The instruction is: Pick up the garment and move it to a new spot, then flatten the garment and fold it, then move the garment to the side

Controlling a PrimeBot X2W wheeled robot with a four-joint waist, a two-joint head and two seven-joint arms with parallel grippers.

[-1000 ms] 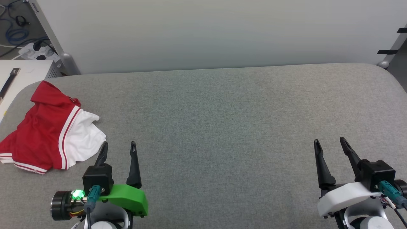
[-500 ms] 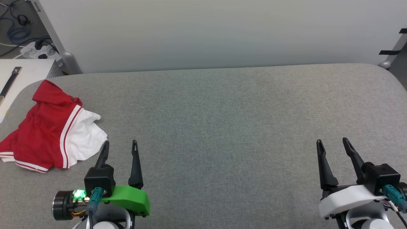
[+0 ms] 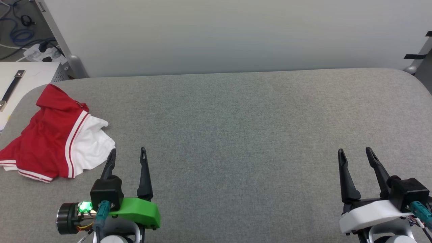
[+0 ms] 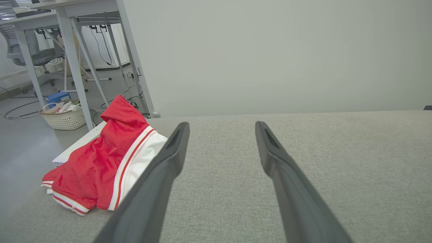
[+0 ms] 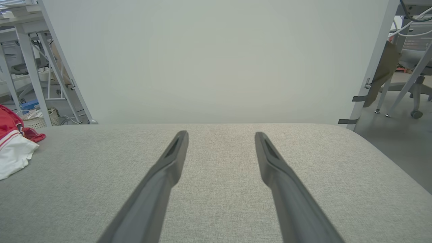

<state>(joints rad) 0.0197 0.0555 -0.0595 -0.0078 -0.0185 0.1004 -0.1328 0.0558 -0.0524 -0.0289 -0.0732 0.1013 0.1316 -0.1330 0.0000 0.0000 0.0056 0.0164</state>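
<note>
Left gripper [image 3: 128, 151] and right gripper [image 3: 354, 150] hover over the near edge of the grey fabric-covered table [image 3: 236, 135], dark fingers [image 3: 144, 175] spread and empty, staged for pickup I guess. The crumpled red-and-white jersey T-shirt [image 3: 50, 141] sits bunched along the left edge, just beside the left gripper.

The right wrist view's left edge cuts off the garment [image 5: 11, 148].

Open run on the grey fabric-covered tabletop [image 3: 236, 118] from the left gripper [image 3: 128, 151] across to the right gripper [image 3: 354, 150], and back to the pale flat wall panel [image 3: 219, 33], which closes off the far edge. One obstacle: the crumpled red-and-white jersey garment [image 3: 50, 141] at the left end, just beside the left gripper's outer fingertip.
</note>
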